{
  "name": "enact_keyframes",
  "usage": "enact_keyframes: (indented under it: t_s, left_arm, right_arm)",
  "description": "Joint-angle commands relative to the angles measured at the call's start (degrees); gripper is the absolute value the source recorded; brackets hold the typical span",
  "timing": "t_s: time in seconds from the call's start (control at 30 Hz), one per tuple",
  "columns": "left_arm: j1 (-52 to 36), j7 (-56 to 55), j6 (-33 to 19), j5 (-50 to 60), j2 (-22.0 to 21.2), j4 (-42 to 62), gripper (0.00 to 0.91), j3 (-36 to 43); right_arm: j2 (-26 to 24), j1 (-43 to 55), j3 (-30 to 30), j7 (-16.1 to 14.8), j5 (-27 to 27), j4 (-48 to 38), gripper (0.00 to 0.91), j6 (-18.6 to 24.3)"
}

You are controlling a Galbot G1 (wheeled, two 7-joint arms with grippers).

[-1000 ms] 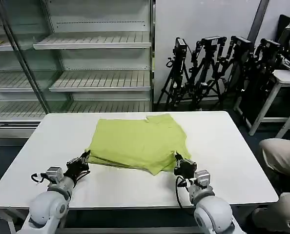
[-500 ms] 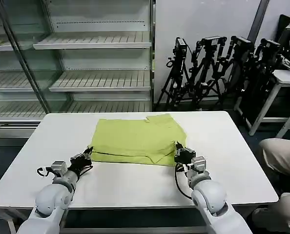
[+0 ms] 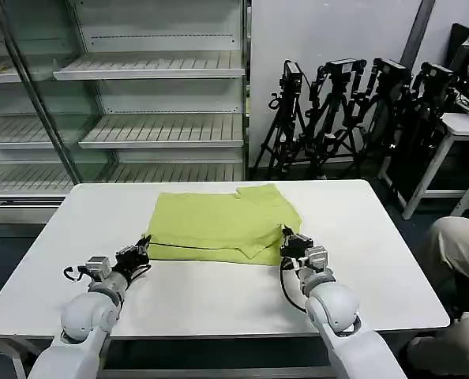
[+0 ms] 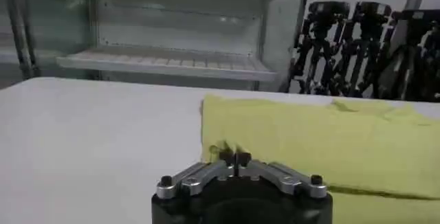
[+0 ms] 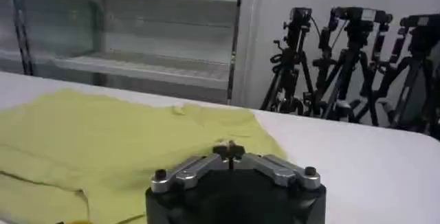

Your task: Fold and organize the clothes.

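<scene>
A lime yellow-green T-shirt (image 3: 223, 223) is seen lying flat on the white table (image 3: 361, 268), folded over on itself so that a doubled layer runs along its near edge, with one sleeve spread toward the far right corner of the cloth. Its plain side is turned upward. The near left corner of the folded shirt is pinched by the left gripper (image 3: 142, 250), whose fingers are pressed together on the fabric edge, as is shown in the left wrist view, where the left gripper (image 4: 234, 155) is closed against the yellow cloth (image 4: 323, 143). The near right corner is held in the same way by the right gripper (image 3: 287, 241); in the right wrist view the fingers of the right gripper (image 5: 229, 151) are brought together over the shirt (image 5: 103, 139). Both arms are stretched forward low over the near half of the table. Behind the table, empty metal shelving (image 3: 151, 75) is set against the wall, and a group of black tripods (image 3: 353, 110) is stood to its right.
</scene>
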Motion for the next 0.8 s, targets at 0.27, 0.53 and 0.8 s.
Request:
enact_keyframes:
  t_s: [0.27,0.53,0.8]
  left_arm:
    - [-1.26,3.14,-1.61,4.51,1.17,3.22,0.907,0.23]
    - [1.44,2.01,-1.12,3.6,2.25,-2.42,0.907,-1.59]
    - [6.93,0.6,8.8,1.14,4.32,-12.74,0.907,-3.56]
  right_arm:
    - [0.45,0.99,-0.01,0.2,-1.8,-2.24,0.907,-0.34]
    - [-0.19,0.25,0.96,2.23,-0.75,-0.94,0.907,-2.64]
    - [-4.82,-8.95,2.8,4.28,2.69,9.91,0.907,-6.17]
